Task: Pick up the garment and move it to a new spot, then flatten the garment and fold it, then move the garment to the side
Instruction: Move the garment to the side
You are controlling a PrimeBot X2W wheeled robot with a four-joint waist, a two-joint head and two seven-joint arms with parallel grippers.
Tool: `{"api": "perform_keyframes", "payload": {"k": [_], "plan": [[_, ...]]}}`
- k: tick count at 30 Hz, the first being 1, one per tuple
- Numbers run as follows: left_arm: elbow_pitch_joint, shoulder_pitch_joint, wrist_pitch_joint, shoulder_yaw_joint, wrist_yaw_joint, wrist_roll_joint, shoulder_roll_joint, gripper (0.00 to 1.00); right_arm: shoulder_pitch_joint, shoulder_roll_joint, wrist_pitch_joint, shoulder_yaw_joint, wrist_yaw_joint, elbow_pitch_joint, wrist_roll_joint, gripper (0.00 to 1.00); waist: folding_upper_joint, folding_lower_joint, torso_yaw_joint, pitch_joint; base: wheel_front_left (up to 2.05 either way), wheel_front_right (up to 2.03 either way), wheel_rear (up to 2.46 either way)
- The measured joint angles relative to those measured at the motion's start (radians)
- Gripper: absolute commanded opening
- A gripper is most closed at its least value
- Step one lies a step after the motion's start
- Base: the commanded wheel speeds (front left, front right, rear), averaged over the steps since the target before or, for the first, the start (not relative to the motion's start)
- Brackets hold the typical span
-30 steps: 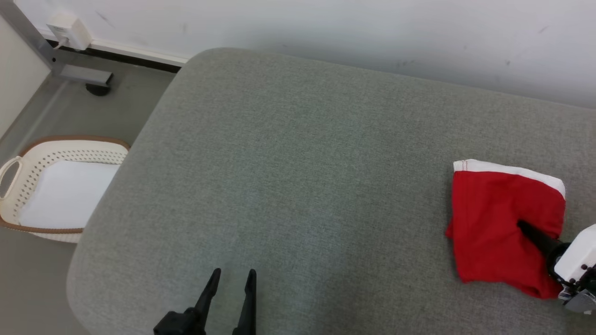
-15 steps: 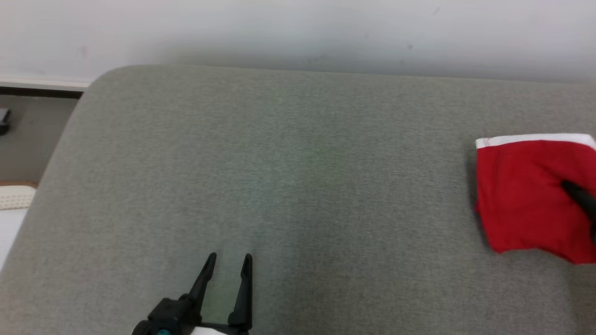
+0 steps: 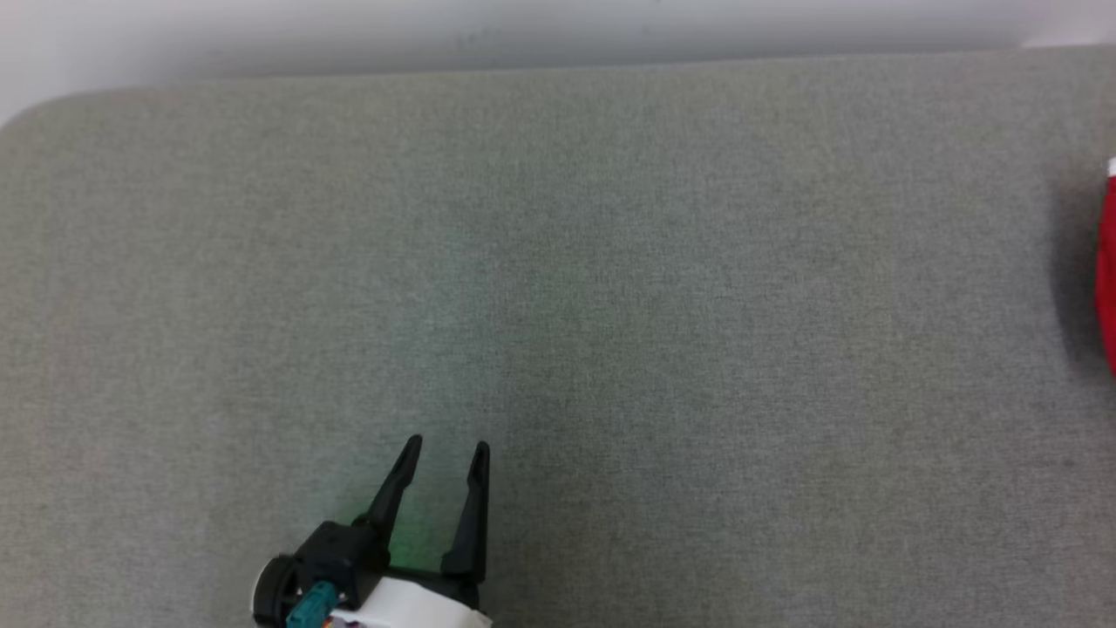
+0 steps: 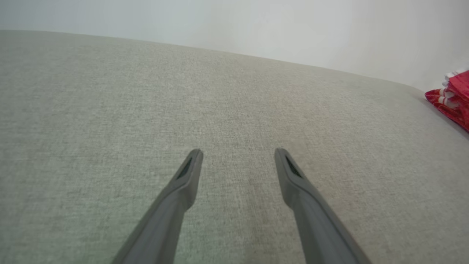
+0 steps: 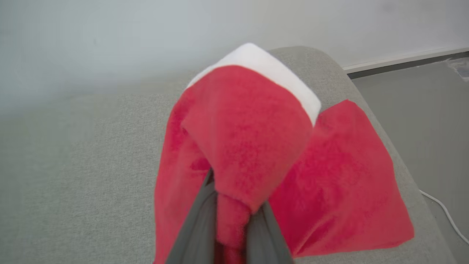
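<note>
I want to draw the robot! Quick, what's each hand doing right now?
Left gripper: open, holding nothing.
Right gripper: shut on the garment.

No readable text, label, brand, number or sign is to be found on anything shown.

Grey upholstered surface (image 3: 558,262), pale wall (image 4: 256,25), white cable (image 5: 447,216) on floor (image 5: 414,99)

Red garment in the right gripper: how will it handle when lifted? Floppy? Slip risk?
Likely floppy: the garment bunches and drapes around the right gripper, so expect loose parts to hang. Probably light; the cloth looks soft. Slip seems modest: a thick fold sits pinched between its fingers.
</note>
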Motion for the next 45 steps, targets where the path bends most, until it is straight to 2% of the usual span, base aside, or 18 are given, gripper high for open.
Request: {"api": "perform_keyframes", "payload": {"k": [5,6,7,8,9,13,18,26,33,39,45], "plan": [[0.009,-0.023,0.0,0.002,-0.005,0.006,0.0,1.0,-0.036,-0.009,0.023,-0.031,0.0,0.034,-0.068,0.0,0.0,0.0,0.01,0.037,0.0,0.0,0.0],[0.013,-0.024,0.0,0.005,-0.005,0.012,0.0,1.0,-0.038,-0.014,0.026,-0.035,0.0,0.039,-0.093,0.1,0.0,0.0,0.014,0.041,0.0,0.0,0.0],[0.016,-0.024,0.0,0.008,-0.006,0.013,0.0,1.0,-0.038,-0.019,0.026,-0.04,0.0,0.045,-0.115,0.43,0.0,0.0,0.018,0.045,0.0,0.0,0.0],[0.017,-0.024,0.0,0.013,-0.006,0.013,0.0,1.0,-0.038,-0.025,0.026,-0.044,0.0,0.056,-0.142,0.97,0.0,0.0,0.021,0.046,0.0,0.0,0.0],[0.018,-0.024,0.0,0.016,-0.007,0.013,0.0,1.0,-0.034,-0.033,0.03,-0.045,0.0,0.067,-0.17,1.0,-0.0001,0.0,0.023,0.047,0.0,0.0,0.0],[0.021,-0.021,0.0,0.031,-0.01,0.021,0.0,1.0,-0.004,-0.043,0.002,-0.088,0.0,0.127,-0.299,1.0,0.0,-0.0001,0.023,0.039,0.0,0.0,0.0],[0.022,-0.018,0.0,0.045,-0.015,0.023,0.0,1.0,0.024,-0.012,-0.089,-0.156,0.0,0.193,-0.463,1.0,0.0,-0.0001,0.017,0.015,0.0,0.0,0.0],[0.012,0.007,0.0,0.055,-0.011,0.025,0.0,1.0,0.084,0.083,-0.294,-0.187,0.0,0.123,-0.522,1.0,-0.0001,-0.0001,0.008,-0.045,0.0,0.0,0.0],[-0.012,0.063,0.0,0.086,0.019,0.028,0.0,1.0,0.193,0.209,-0.449,-0.258,0.0,0.011,-0.598,1.0,-0.0001,-0.0002,0.006,-0.141,0.0,0.0,0.0],[-0.034,0.119,0.0,0.118,0.048,0.039,0.0,1.0,0.334,0.342,-0.56,-0.254,0.0,-0.121,-0.686,1.0,-0.0001,-0.0002,0.009,-0.234,0.0,0.0,0.0],[-0.022,0.193,0.0,0.144,0.08,0.058,0.0,1.0,0.485,0.47,-0.674,-0.222,0.0,-0.195,-0.771,1.0,-0.0001,-0.0003,0.005,-0.316,0.0,0.0,0.0]]}}
